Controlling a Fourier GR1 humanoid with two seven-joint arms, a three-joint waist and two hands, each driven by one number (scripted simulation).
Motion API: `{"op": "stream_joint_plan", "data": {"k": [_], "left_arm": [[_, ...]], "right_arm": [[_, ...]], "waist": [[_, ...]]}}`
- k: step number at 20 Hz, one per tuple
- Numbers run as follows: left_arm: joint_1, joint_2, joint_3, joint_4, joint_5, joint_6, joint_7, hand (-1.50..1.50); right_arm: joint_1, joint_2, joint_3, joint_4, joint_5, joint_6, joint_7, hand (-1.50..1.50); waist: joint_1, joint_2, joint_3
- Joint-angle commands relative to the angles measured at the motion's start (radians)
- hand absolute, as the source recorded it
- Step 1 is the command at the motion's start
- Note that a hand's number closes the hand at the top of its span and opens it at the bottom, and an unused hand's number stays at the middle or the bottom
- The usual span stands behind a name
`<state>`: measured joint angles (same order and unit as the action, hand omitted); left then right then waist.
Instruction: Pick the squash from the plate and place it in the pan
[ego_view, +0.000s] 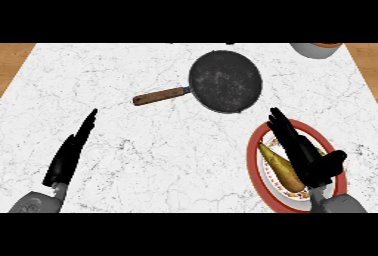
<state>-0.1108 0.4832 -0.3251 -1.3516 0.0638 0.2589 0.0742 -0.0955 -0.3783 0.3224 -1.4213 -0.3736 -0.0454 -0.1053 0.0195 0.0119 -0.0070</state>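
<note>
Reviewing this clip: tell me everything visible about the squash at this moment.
The squash is a long, tapering yellow-to-orange vegetable, its pale pointed end toward the upper left. It lies flat on the red-rimmed plate at the counter's right side. The right hand is over the plate right beside it with straight fingers, covering part of its right side; contact cannot be confirmed.

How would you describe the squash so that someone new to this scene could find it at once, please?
Start from the white marble counter and find the red-rimmed plate near its right front edge. The squash lies on that plate, just left of the right robot hand. It is the only long, tapered yellow-orange thing there; the pan farther back is dark and round.
</note>
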Motion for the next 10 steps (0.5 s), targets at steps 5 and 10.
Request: {"op": "stream_joint_plan", "data": {"k": [5, 10], "left_arm": [[-0.052, 0.054, 0.132, 0.051, 0.046, 0.027, 0.068, 0.00], [-0.011, 0.038, 0.179, 0.093, 0.088, 0.048, 0.081, 0.00]], "right_arm": [[-0.198, -0.142, 0.139, -0.161, -0.027, 0.455, -0.030, -1.50], [-0.199, -0.265, -0.122, -0.055, 0.212, 0.153, -0.199, 1.50]], "waist": [[0.038, -0.012, 0.008], [-0.028, -0.010, 0.008]]}}
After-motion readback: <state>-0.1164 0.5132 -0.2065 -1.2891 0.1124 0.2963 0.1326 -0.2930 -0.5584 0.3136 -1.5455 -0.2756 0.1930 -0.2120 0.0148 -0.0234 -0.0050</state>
